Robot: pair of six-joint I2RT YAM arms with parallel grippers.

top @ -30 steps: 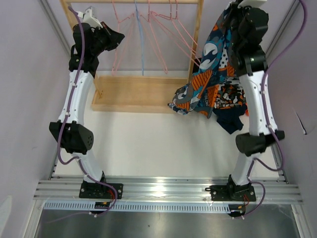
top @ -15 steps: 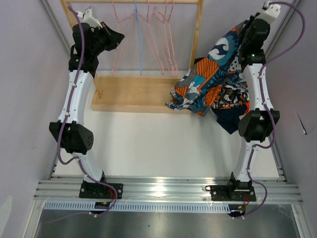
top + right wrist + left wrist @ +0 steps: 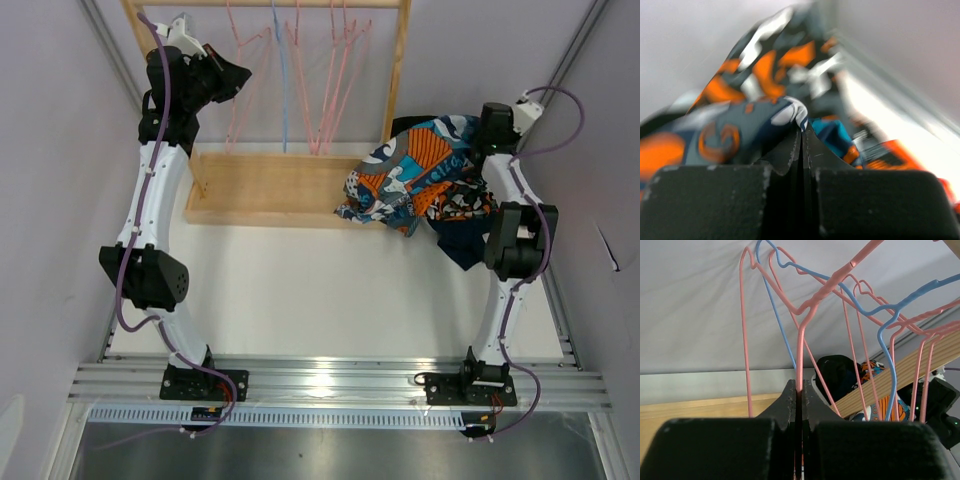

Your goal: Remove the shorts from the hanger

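The teal-orange-white graphic print shorts (image 3: 415, 170) lie draped over a pile of shorts at the right of the wooden rack. My right gripper (image 3: 478, 135) is shut on a fold of them (image 3: 795, 115). The camouflage print pair (image 3: 468, 205), a navy pair (image 3: 462, 245) and a black pair (image 3: 405, 126) show in the pile below. My left gripper (image 3: 240, 75) is shut on the wire of a pink hanger (image 3: 801, 350), high at the rack's left. Several bare pink hangers (image 3: 335, 80) and one blue hanger (image 3: 283, 70) hang from the rail.
The wooden rack has a flat base tray (image 3: 270, 190) and a right upright post (image 3: 397, 70). Lilac walls stand close on both sides. A metal rail (image 3: 330, 385) runs along the near edge.
My right gripper has come down from high at the back right to just above the pile, lowering the graphic print shorts onto it. The hangers have swung. The left arm has not moved.
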